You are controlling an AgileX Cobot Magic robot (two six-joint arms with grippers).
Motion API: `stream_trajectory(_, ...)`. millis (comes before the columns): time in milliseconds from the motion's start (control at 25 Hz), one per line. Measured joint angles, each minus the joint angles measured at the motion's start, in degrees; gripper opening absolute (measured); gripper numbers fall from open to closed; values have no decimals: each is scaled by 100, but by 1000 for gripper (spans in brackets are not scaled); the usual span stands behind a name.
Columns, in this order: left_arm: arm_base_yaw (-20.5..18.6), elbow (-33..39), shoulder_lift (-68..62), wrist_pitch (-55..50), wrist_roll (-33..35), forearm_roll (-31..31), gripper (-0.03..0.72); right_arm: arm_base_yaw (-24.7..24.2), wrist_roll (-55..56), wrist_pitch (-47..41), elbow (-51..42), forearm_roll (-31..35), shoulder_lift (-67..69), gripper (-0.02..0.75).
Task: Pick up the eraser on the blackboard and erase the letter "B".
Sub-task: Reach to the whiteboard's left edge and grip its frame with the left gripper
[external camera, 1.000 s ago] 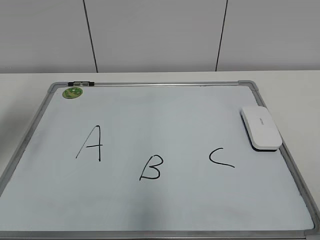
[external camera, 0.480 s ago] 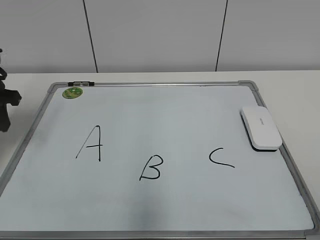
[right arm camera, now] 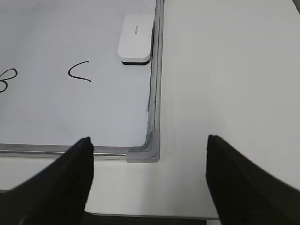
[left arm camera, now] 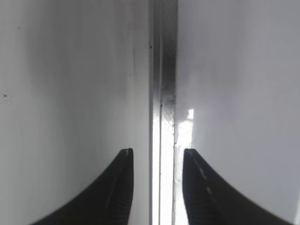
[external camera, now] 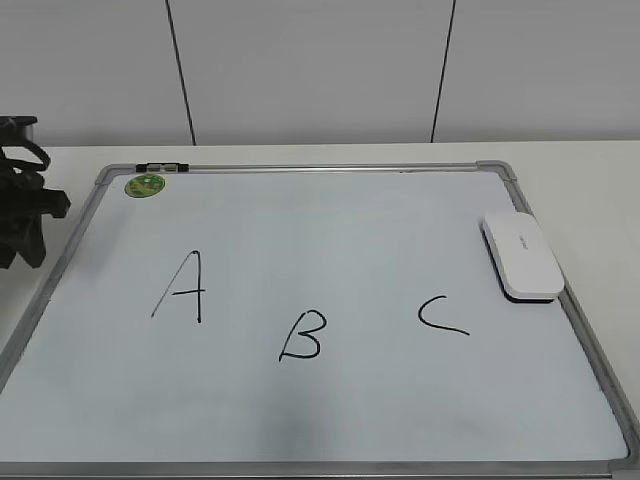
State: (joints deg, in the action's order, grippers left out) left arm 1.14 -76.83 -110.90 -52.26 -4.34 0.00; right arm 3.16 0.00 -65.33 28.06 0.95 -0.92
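The white eraser lies on the right edge of the blackboard, beside the letter "C". The letter "B" is at the lower middle, right of the "A". My left gripper hangs at the far left, just off the board's left frame. In the left wrist view it is open and empty, straddling the frame rail. My right gripper is open and empty above the board's near right corner. The eraser lies ahead of it and the "B" is cut by the left edge.
A round green magnet and a small black clip sit at the board's top left. The board lies on a white table, whose front edge shows in the right wrist view. A panelled wall stands behind.
The left arm has come into the exterior view from the left edge and moved further in towards the board. The eraser and letters have not moved.
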Motion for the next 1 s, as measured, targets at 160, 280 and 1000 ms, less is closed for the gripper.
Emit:
stream_trajectory(160, 0, -244, -265, 25, 0, 0, 260, 0, 0, 0, 0, 0, 0, 555)
stream_trajectory(280, 0, -351, -426, 64, 0, 47, 260, 0, 0, 0, 0, 0, 0, 555)
stream_trajectory(1000, 0, -560, -1103, 152, 0, 82, 261, 0, 0, -10, 0, 0, 0, 555)
